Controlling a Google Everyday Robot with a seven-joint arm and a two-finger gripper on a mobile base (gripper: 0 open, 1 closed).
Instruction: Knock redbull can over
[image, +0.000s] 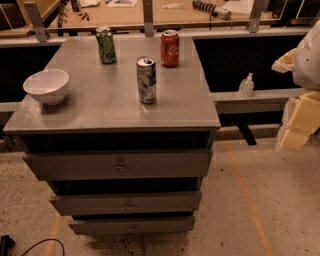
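The redbull can (146, 80) is slim, silver and blue, with a shiny top. It stands upright near the middle of the grey cabinet top (100, 107). My gripper (296, 125) is at the right edge of the camera view, pale and yellowish. It hangs off the cabinet's right side, well apart from the can and higher than the cabinet top.
A red cola can (169, 48) stands just behind and right of the redbull can. A green can (105, 45) stands at the back left. A white bowl (46, 85) sits at the left edge. A small clear bottle (245, 86) sits on a ledge to the right. Drawers (120, 165) jut out below.
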